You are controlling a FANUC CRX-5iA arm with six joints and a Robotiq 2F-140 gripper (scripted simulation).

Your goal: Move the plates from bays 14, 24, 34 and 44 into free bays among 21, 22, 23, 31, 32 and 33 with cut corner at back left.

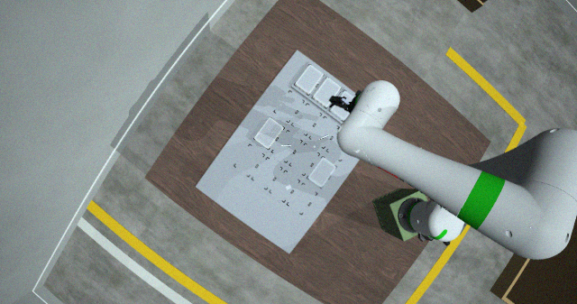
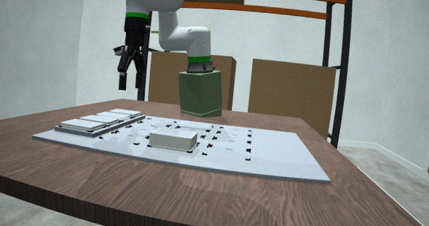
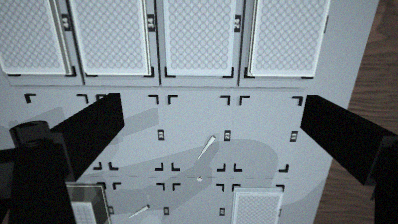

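Note:
Four sealed white plates lie in a row on the raised column 4 strip, at the top of the wrist view: first plate (image 3: 30,35), second plate (image 3: 110,35), third plate (image 3: 200,35), fourth plate (image 3: 287,37). In the top view two plates (image 1: 308,78) (image 1: 326,92) show fully; the arm hides the others. They also show in the exterior view (image 2: 82,124) (image 2: 125,112). My gripper (image 3: 212,110) (image 1: 340,101) (image 2: 131,84) is open and empty. It hangs high above the deck, over the empty bays just beside the raised strip.
The grey deck (image 1: 252,214) (image 2: 285,165) (image 3: 342,60) holds a sealed deep-well block (image 1: 269,133) (image 2: 172,139) (image 3: 87,210) and another plate (image 1: 321,171) (image 3: 257,206). Loose pipette tips (image 3: 206,146) (image 3: 139,212) lie among the bays. The green arm base (image 2: 200,93) stands behind the deck.

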